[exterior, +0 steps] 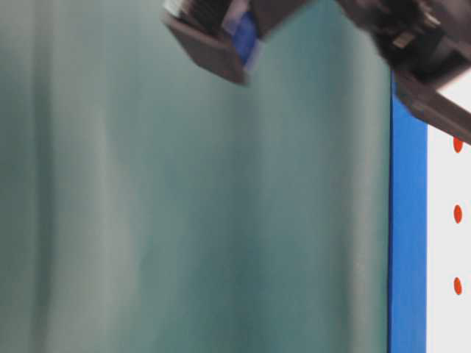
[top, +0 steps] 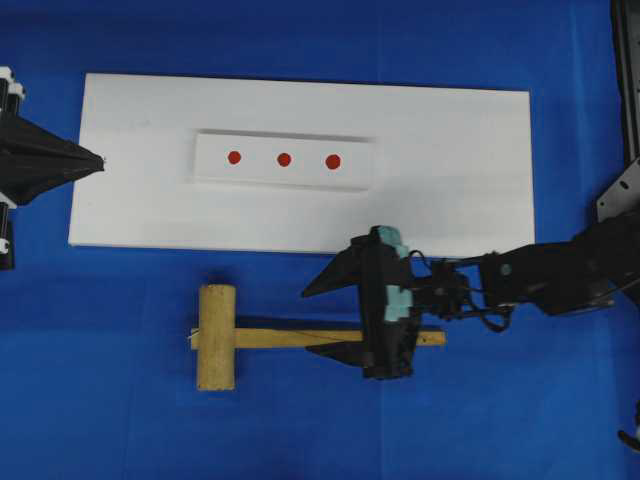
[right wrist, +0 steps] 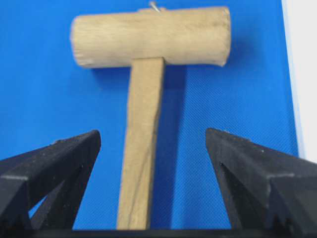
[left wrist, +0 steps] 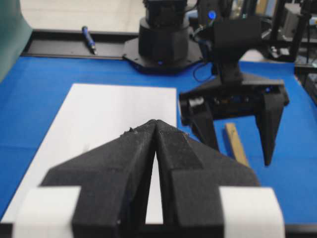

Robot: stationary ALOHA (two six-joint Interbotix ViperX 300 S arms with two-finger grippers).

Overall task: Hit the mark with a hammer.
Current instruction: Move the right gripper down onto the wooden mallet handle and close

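Two pincers: one at each side of the overhead view, both black
Right pincer (top: 352, 318): jaws spread wide, holding nothing; it stands over the handle of the hammer, one finger on either side of it, and in its own wrist view bare blue shows between each finger and the wood
Right fingers (right wrist: 59, 158): dark, wedge-shaped, well apart from one another
Left pincer (top: 98, 160): shut to a point with nothing between the jaws; its tip lies over the left end of the white board, far from the hammer
Left fingers (left wrist: 124, 158): pressed together along a thin seam, white tape at their near ends
Hammer (top: 240, 338): light-brown wood, lying flat on the blue counter just in front of the white board; thick round head to the left in the overhead view, long flat handle running right, its end jutting just past the right pincer
White board (top: 450, 170): a long flat rectangle on the counter, beyond the hammer
Raised strip (top: 210, 165): a smaller white rectangle on the middle of the board
Red marks (top: 284, 159): three round dots in a row on the strip, evenly spaced
Counter (top: 100, 400): covered in blue cloth
Table-level view: mostly a blurred green surface, with a sliver of blue and three red dots at the right edge
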